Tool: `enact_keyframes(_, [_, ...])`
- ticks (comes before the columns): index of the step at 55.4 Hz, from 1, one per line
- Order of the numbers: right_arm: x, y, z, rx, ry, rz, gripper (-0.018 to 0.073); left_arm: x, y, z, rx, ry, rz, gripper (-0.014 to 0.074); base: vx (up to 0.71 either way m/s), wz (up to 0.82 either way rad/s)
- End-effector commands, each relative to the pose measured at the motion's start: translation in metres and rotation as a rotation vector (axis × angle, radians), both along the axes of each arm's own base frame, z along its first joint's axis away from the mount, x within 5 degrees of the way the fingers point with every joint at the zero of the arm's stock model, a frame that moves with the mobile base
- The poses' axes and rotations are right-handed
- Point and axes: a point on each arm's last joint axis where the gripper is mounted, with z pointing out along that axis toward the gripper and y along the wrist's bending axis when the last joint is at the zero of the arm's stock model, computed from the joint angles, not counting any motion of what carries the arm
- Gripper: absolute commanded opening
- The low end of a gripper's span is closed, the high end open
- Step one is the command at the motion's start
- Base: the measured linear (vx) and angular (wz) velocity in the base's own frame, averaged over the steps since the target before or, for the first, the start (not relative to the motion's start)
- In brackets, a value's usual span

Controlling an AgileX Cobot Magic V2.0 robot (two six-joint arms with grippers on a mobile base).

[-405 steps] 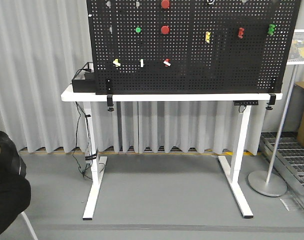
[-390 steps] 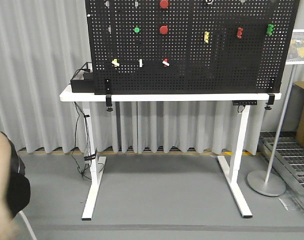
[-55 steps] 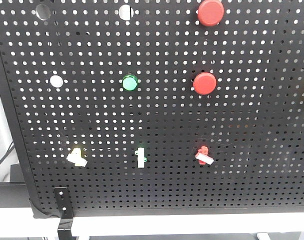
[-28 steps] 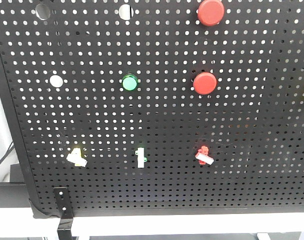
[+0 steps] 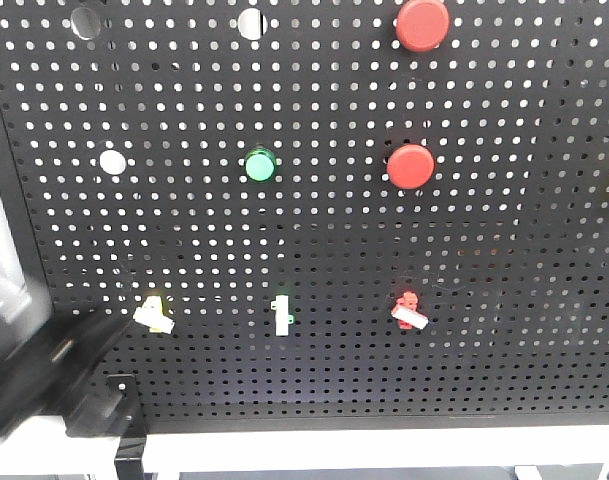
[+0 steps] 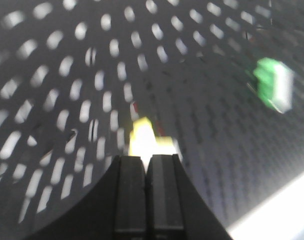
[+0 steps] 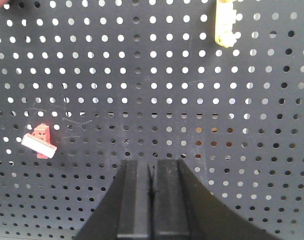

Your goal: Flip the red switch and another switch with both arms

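Though tiny, blocky white-levered red switch point(image 5: 408, 310) on matte perforated black pegboard point(image 5: 524, 250).

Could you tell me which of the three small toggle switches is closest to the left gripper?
The pale yellow-based toggle switch, leftmost in the row, just ahead of the left gripper; the green-based toggle and red-based toggle sit farther right.

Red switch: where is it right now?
Front view: the red switch is in the bottom row, right of the green-based toggle, under the lower round red button. Right wrist view: left of the right gripper.
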Motion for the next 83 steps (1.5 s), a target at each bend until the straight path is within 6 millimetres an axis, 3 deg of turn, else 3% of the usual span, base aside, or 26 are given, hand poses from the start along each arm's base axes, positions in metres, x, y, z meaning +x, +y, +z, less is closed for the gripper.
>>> enact_keyframes(1, [0.001,0.000,0.020,0.008,-0.124,0.002,-0.0006,0.012,-0.007,0.025,-0.080,-0.096,-0.016,0.0003,0.00,0.00])
enact_keyframes(17, [0.001,0.000,0.020,0.006,-0.125,0.002,-0.0006,0.035,-0.011,0.024,-0.069,-0.032,0.018,0.0003,0.00,0.00])
enact_keyframes(27, [0.001,0.000,0.020,0.006,-0.125,0.002,-0.0006,0.034,-0.005,0.013,-0.100,0.124,0.096,0.0003,0.00,0.00])
enact_keyframes(44, [0.001,0.000,0.019,0.004,-0.111,0.001,-0.0006,0.023,0.004,-0.002,-0.003,0.348,0.169,0.0003,0.00,0.00])
enact_keyframes(55, [0.006,0.005,0.016,-0.041,-0.101,0.040,-0.0006,0.005,0.009,0.025,-0.057,0.263,0.165,0.0003,0.00,0.00])
enact_keyframes(64, [0.017,0.034,0.018,-0.099,-0.081,0.229,-0.0006,-0.016,0.015,0.057,-0.118,0.121,0.144,0.0003,0.00,0.00])
enact_keyframes(73, [0.042,0.066,0.025,-0.114,-0.050,0.355,-0.0006,-0.039,0.021,0.082,-0.157,0.016,0.132,0.0003,0.00,0.00])
enact_keyframes(83, [0.076,0.092,0.039,-0.101,-0.080,0.417,-0.0006,-0.058,0.027,0.098,-0.180,-0.045,0.128,0.0003,0.00,0.00])
